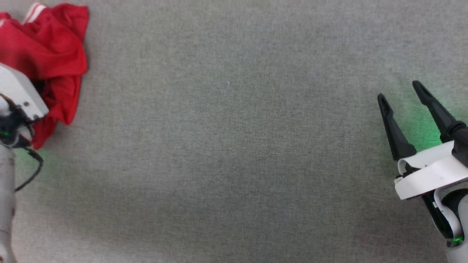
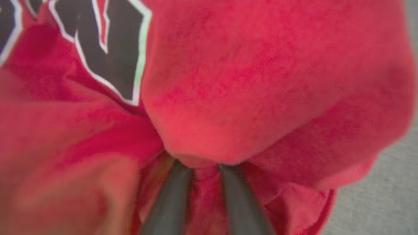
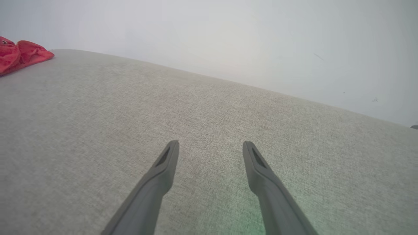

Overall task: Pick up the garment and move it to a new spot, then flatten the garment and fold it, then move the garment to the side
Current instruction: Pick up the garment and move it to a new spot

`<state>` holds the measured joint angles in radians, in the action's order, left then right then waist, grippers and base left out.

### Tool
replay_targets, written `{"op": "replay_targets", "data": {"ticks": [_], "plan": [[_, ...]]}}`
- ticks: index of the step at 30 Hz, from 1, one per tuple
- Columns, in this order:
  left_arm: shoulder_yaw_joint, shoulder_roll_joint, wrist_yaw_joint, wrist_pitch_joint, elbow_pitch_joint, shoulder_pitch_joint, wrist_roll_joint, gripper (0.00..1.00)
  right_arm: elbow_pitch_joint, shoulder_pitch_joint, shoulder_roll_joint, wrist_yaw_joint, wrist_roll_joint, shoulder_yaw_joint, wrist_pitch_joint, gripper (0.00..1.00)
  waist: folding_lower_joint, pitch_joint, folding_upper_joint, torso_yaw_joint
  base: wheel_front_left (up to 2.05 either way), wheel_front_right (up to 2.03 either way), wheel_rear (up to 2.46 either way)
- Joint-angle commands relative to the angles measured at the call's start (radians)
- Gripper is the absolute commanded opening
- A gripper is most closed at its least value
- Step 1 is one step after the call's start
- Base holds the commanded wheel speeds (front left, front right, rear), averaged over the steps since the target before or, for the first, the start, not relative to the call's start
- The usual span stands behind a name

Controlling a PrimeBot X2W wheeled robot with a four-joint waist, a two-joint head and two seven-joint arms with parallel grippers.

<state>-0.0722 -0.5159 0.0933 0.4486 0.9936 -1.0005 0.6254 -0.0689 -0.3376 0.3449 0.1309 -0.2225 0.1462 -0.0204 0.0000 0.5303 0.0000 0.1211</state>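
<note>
The garment lies crumpled at the far left of the grey cloth surface, red with a bit of striped trim at its top. My left arm's wrist housing sits over its lower part. In the left wrist view the garment is very close, with black white-edged lettering at the upper left. My left gripper is pushed into the folds, red cloth between its two fingers and the tips hidden under a fold. My right gripper stands open over bare surface at the right, far from the garment.
The grey fabric surface stretches wide between the two arms. In the right wrist view my right gripper points across it toward a pale wall beyond the far edge. A dark cable hangs by the left forearm.
</note>
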Motion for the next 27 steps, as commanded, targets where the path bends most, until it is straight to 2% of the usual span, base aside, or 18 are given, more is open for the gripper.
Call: {"op": "replay_targets", "data": {"ticks": [1,8,16,27], "plan": [[-0.018,0.011,0.007,-0.007,0.03,0.018,-0.013,0.0,0.005,0.016,-0.006,0.0,0.0,-0.001,-0.004,1.0,0.0,-0.045,0.0,0.015,0.0,0.0,0.0],[-0.047,-0.043,0.022,-0.08,0.018,-0.042,-0.045,0.0,0.043,0.065,-0.028,0.0,-0.008,0.0,-0.018,1.0,0.0,-0.168,0.0,0.04,0.0,0.0,0.0],[-0.096,-0.101,0.03,-0.133,-0.072,-0.102,-0.088,0.0,0.094,0.118,-0.068,0.0,-0.019,0.004,-0.048,1.0,0.0,-0.314,0.0,0.065,0.0,0.0,0.0],[-0.159,-0.139,0.036,-0.052,-0.31,-0.106,-0.094,0.0,0.134,0.155,-0.116,0.0,-0.017,-0.014,-0.078,1.0,0.0,-0.44,0.0,0.058,0.0,0.0,0.0]]}}
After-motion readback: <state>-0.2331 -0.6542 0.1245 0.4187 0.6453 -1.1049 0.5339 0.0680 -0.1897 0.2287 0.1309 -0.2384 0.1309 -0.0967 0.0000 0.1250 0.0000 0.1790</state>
